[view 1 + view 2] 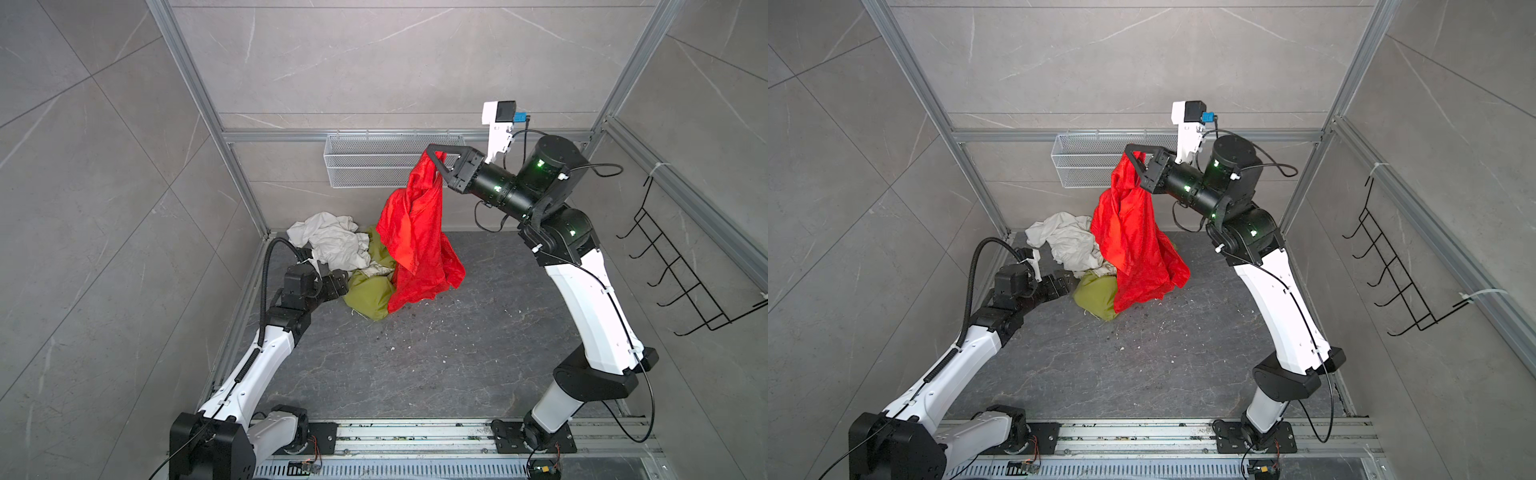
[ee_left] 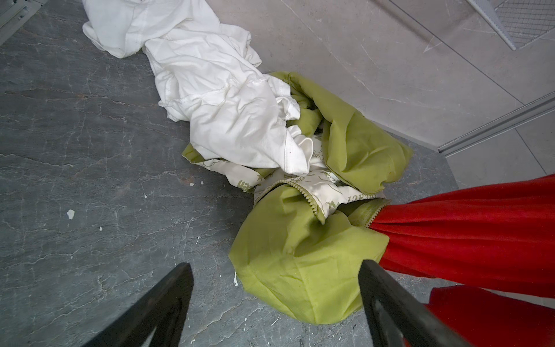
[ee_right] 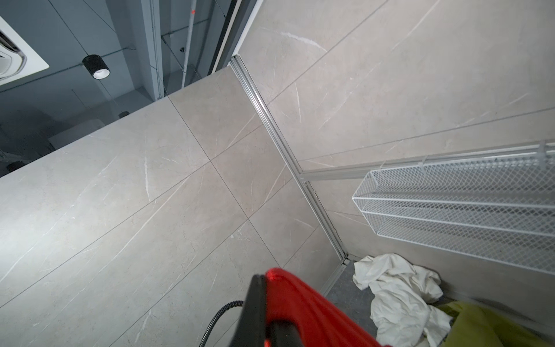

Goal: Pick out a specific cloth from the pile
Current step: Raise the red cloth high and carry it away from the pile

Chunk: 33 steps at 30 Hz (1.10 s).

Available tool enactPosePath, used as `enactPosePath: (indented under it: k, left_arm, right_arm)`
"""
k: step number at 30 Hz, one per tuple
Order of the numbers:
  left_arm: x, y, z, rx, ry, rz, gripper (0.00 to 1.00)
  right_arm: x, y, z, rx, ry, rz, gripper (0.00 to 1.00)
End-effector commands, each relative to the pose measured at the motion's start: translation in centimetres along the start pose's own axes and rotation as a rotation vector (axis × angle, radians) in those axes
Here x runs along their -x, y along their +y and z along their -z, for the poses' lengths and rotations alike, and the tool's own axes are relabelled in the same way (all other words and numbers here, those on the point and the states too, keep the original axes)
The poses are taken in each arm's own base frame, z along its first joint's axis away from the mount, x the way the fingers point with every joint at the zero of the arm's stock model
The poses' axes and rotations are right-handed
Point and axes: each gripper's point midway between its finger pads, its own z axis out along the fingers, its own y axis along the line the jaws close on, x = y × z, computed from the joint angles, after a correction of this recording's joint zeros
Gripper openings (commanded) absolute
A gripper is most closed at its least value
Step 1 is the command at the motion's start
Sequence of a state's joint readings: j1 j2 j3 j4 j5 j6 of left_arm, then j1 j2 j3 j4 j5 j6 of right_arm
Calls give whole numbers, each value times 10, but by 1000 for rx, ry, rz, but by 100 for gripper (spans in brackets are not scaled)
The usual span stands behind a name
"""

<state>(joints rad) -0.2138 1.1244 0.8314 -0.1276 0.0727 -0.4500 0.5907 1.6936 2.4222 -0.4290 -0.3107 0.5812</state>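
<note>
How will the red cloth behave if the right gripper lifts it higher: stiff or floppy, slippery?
Probably very floppy: the red cloth hangs in long folds from the right gripper. Its sheen suggests it may slip. Its lower end seems tucked into the olive-green cloth, so it may drag that along.

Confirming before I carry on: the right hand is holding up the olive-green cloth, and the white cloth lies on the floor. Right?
No. The right hand holds up the red cloth, not the olive-green cloth, which lies beside the white cloth on the floor. Both top views show it.
</note>
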Motion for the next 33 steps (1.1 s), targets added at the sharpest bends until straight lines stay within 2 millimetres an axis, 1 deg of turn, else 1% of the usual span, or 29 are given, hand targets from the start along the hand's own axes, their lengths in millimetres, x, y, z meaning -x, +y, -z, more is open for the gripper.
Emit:
enactPosePath:
  k: [1,13,25,29,33]
  left_arm:
    - [18,-12,9,-35,-59,-10,89]
    - [22,-18,11,-47,-64,-13,89]
    - [25,-29,14,-62,-73,-24,89]
    - [26,-33,13,-69,-74,-27,89]
    - [25,-39,12,-77,-71,-34,89]
  right_arm:
    - [36,33,32,35,-98,76,0]
    - [51,45,59,9,-133,120,0]
    - [72,58,98,-49,-190,191,0]
    - [80,57,115,-100,-219,229,0]
    - [86,48,127,-191,-244,285,0]
